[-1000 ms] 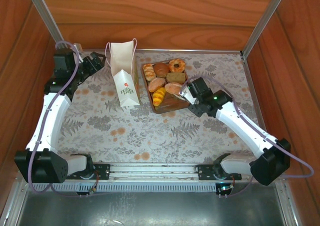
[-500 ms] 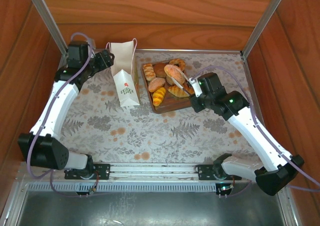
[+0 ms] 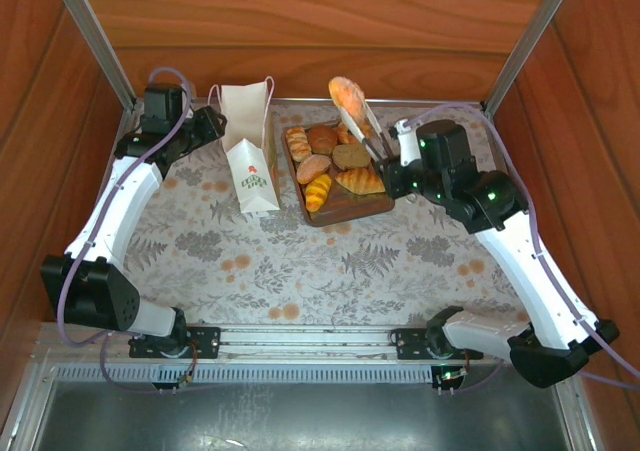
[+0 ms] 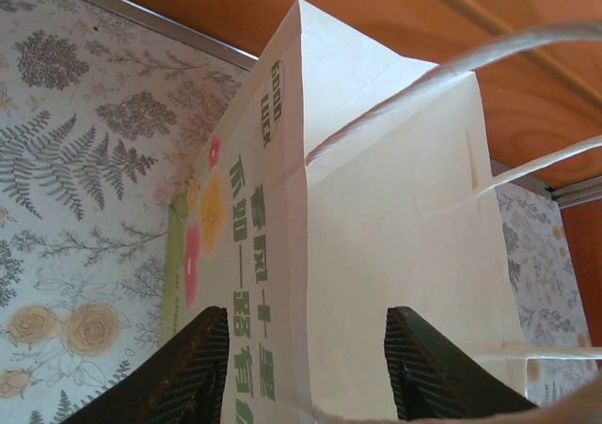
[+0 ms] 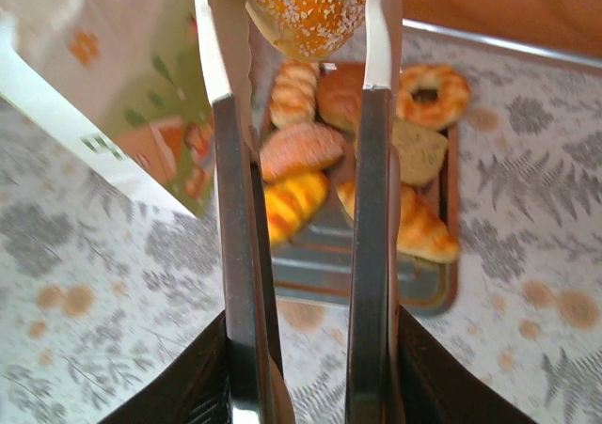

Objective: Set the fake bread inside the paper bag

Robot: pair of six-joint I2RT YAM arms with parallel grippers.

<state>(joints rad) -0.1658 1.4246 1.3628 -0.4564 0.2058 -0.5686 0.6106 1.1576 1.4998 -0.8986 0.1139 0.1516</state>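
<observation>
Item: sugared bun [image 3: 347, 93], lifted off tray [image 3: 345, 212] since earlier, held in tongs [image 5: 235, 208] clamped by right gripper [image 5: 310, 349] fingers (presumably bag-bound); left gripper [image 4: 310, 368] fingers straddle paper bag [image 4: 376, 236], likely steadying it, grip untellable.

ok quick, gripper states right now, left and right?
Left gripper: open, jaws either side of the paper bag.
Right gripper: closed on tongs, which pinch a sprinkled bun.

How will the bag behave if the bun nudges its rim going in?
It probably tips easily: the bag stands tall on a narrow base. Its thin, creased paper should flex rather than resist the bun in the tongs. The left gripper straddling its top edge may steady it.
</observation>
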